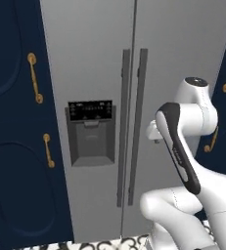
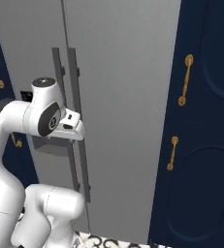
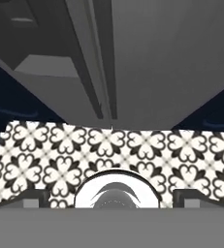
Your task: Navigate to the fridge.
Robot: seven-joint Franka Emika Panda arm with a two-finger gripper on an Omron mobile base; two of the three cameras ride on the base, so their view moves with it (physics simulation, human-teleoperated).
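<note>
We face the fridge (image 1: 173,53) directly ahead of the base; it stands close, both doors shut, so its contents are hidden. The two bar handles (image 1: 132,127) meet at centre, and the dark dispenser panel (image 1: 90,132) sits in the left door. Navy cabinets (image 2: 200,121) with gold handles (image 2: 185,80) flank it. In the hand view, the gripper (image 3: 111,197) points down at patterned floor tile (image 3: 45,155), fingertips (image 3: 33,197) spread wide with nothing between them.

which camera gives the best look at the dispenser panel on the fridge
The left base view: the dispenser panel faces the camera, whole, in the fridge's left door. In the right base view the arm covers most of it. The hand view shows it steeply from above.
</note>
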